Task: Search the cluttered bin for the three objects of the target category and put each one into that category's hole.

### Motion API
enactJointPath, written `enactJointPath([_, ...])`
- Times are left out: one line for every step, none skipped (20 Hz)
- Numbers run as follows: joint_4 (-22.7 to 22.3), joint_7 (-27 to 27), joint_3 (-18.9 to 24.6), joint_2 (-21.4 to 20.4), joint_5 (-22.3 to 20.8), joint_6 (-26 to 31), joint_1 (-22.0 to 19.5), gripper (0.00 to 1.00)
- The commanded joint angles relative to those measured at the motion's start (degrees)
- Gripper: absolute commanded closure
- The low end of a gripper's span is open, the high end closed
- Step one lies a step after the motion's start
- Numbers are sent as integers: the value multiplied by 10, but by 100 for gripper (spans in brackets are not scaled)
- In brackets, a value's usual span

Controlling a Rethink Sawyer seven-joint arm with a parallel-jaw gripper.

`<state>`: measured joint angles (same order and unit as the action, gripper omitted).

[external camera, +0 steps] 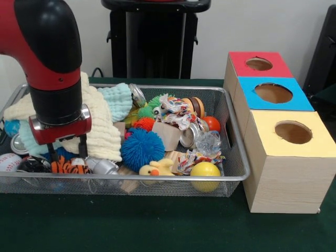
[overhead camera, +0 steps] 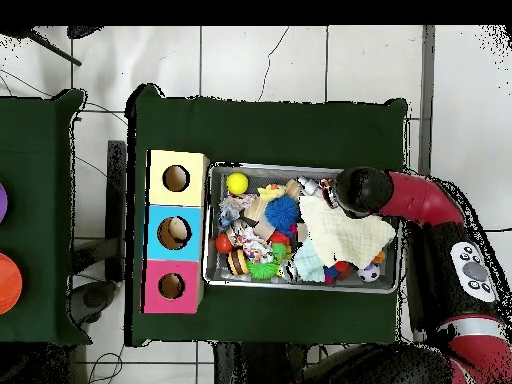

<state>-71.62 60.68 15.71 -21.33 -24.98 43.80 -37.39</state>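
The wire mesh bin (external camera: 157, 179) is full of toys. The orange black-striped tiger (external camera: 68, 167) lies at its near left. My gripper (external camera: 67, 153) is lowered right over the tiger, open, with one finger on each side of it. The yellow duck (external camera: 156, 168) lies at the near rim in the middle and also shows in the overhead view (overhead camera: 270, 190). No brown teddy bear shows. The round hole (external camera: 259, 64) is in the red-topped box, the farthest of three boxes right of the bin. In the overhead view the arm's wrist (overhead camera: 362, 190) hides the gripper and tiger.
Cream and pale green cloths (external camera: 102, 126) are piled behind the gripper. A blue spiky ball (external camera: 142, 148), a yellow ball (external camera: 205, 170), rope toys (external camera: 176, 113), a baseball (external camera: 8, 161) and cans crowd the bin. The blue-topped box (external camera: 273, 93) and yellow-topped box (external camera: 293, 132) stand nearer.
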Motion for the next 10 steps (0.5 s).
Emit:
enactJointPath([-27, -5, -23, 17, -52, 15, 18, 0])
enactJointPath([-34, -10, -19, 14, -56, -5, 14, 0])
enactJointPath([-44, -13, -11, 12, -59, -31, 7, 0])
enactJointPath([-58, -15, 2, 10, -58, -62, -5, 0])
enactJointPath([-67, -14, 10, 8, -58, -80, -11, 0])
enactJointPath([-68, -17, 15, 8, -60, -91, -13, 0])
enactJointPath([-69, -21, 20, 8, -62, -98, -15, 0])
enactJointPath([-70, -26, 23, 6, -65, -102, -16, 0])
enactJointPath([-73, -30, 27, 4, -68, -110, -17, 0])
enactJointPath([-74, -34, 31, 4, -69, -117, -18, 0])
